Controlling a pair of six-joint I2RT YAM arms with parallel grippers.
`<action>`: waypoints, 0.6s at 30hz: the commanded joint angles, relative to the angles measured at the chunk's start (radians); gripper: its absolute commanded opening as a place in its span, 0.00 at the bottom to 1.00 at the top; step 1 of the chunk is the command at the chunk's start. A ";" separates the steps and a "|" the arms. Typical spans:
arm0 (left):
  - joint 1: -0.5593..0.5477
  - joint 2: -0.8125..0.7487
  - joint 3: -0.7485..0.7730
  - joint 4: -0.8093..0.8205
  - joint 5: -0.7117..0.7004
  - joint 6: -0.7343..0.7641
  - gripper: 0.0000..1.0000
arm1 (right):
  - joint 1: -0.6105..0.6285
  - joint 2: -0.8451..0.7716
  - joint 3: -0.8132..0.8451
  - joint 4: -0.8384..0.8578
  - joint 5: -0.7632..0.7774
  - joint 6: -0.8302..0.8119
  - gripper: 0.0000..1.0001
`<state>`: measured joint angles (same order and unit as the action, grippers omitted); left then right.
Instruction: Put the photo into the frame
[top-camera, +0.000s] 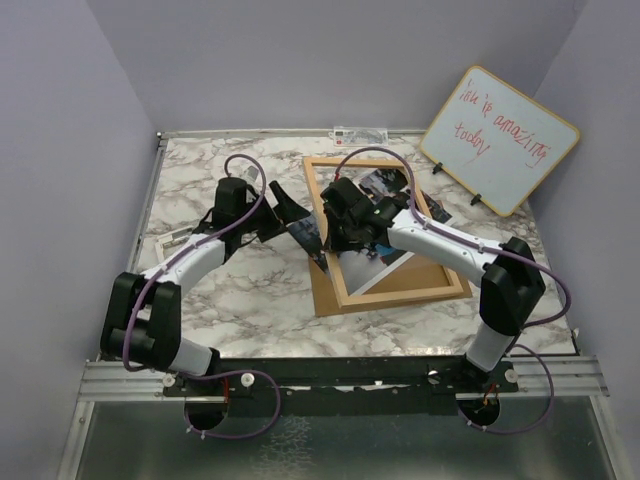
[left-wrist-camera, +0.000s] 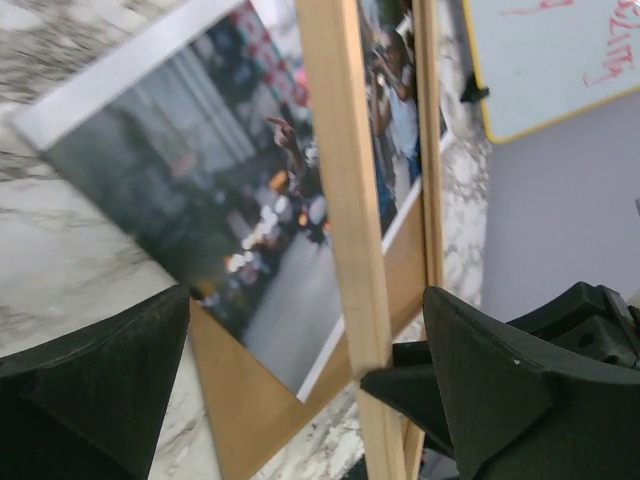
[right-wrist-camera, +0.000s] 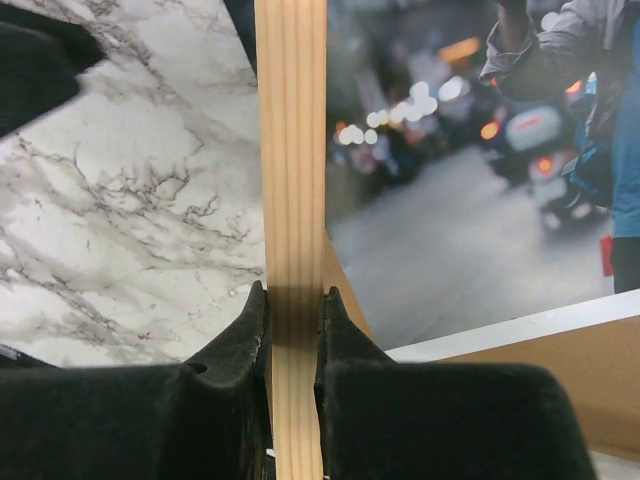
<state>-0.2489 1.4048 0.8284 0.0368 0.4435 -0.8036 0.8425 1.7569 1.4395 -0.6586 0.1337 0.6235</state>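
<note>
**Photo askew under the frame, right gripper pinching a rail**

Photo (top-camera: 392, 264) lies face up near the middle of the marble table (top-camera: 240, 300), turned at a slant to everything around it. Its white border runs diagonally across the brown backing board (top-camera: 323, 292) beneath it. From the right wrist the street scene (right-wrist-camera: 450, 200) fills the space just right of the wooden rail, with the board (right-wrist-camera: 540, 380) showing below the print's white edge.

The frame (top-camera: 400, 297) sits over both. From the left wrist one of its rails (left-wrist-camera: 340, 200) cuts straight across the print (left-wrist-camera: 180, 170). Whether that side is raised off the board I cannot tell.

The right gripper (right-wrist-camera: 293, 295) has closed down narrow on the frame's left rail (right-wrist-camera: 290, 150), a finger pressed to each side of the wood. In the overhead view it (top-camera: 328, 238) reaches in from the right, across the frame.

The left gripper (top-camera: 297, 220) hangs just beside that same rail with its fingers (left-wrist-camera: 100, 390) spread as wide as they go, holding nothing.

A whiteboard (top-camera: 500, 140) with red writing leans at the far right corner.
</note>
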 joint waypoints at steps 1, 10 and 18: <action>-0.050 0.105 -0.019 0.268 0.183 -0.124 0.99 | -0.001 -0.042 -0.056 0.093 -0.087 -0.015 0.03; -0.110 0.262 0.046 0.277 0.124 -0.146 0.83 | 0.000 -0.094 -0.094 0.115 -0.174 -0.067 0.03; -0.136 0.323 0.114 0.347 0.136 -0.226 0.46 | 0.003 -0.094 -0.073 0.082 -0.195 -0.090 0.05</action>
<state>-0.3645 1.7142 0.8703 0.3138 0.5598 -0.9844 0.8425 1.6882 1.3449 -0.5991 -0.0044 0.5545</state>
